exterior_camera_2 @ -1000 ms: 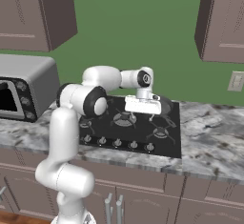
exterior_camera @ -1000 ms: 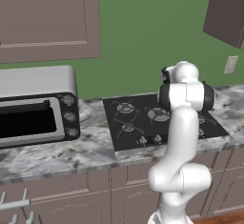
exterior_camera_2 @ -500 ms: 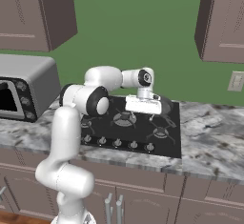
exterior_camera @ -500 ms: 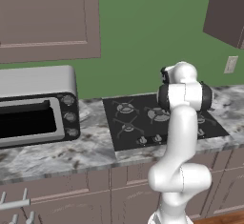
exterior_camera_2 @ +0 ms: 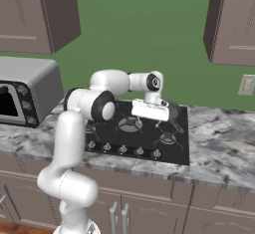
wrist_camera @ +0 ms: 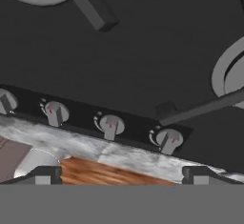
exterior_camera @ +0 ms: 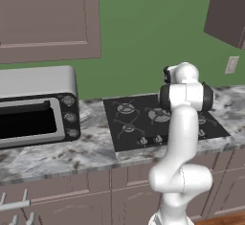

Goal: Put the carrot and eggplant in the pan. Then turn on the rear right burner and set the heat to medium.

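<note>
Gripper is hanging over the cooktop with its jaws spread wide and nothing between them; in the hand view its two dark fingertips are standing far apart at the bottom, looking down on the front knob row. One marbled counter is running the full width, its front edge lying just ahead of the knobs, with wood floor showing below it in the hand view. One toaster oven is sitting on the counter at the left end, well apart from the cooktop, leaving a bare stretch of counter between them; bare counter is also lying to the right of the cooktop. One black cooktop is sitting flush in the counter, its rear edge near the green wall. Two upper cabinets are hanging above, one on each side, leaving open wall over the burners. Four knobs are showing in a row in the hand view, the leftmost cut by the picture's edge. Carrot and eggplant: cannot tell where they are lying from these views.
</note>
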### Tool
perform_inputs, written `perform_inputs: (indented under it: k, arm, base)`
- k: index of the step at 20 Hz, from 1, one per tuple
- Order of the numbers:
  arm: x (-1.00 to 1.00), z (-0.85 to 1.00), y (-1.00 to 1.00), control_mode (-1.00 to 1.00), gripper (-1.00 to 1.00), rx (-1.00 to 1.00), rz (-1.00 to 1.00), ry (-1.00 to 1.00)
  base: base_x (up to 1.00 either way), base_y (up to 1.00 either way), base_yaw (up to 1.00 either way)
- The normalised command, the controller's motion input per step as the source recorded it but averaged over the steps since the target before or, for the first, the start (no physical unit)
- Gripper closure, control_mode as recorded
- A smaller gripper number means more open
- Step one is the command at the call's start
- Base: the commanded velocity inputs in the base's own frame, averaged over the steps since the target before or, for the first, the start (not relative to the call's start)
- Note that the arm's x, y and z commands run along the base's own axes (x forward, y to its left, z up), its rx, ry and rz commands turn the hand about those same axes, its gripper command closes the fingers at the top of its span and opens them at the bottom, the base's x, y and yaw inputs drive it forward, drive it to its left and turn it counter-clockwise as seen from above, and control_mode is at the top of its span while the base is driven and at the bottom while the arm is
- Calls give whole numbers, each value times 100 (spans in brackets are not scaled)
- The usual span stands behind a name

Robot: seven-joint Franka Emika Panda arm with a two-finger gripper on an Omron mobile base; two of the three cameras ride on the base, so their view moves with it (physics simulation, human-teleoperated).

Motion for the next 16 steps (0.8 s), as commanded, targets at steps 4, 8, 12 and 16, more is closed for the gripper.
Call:
perform_inputs:
  k: [4,8,12,16]
  arm:
    - [0,-17,3,-100,-100,15,3,0]
    - [-2,-5,7,-100,-100,0,3,0]
    - [-6,-24,4,-100,-100,0,0,-14]
    - [1,-13,7,-100,-100,0,0,-28]
  base:
    - [0,0,0]
    - [0,0,0]
    - [0,0,0]
    - [0,0,0]
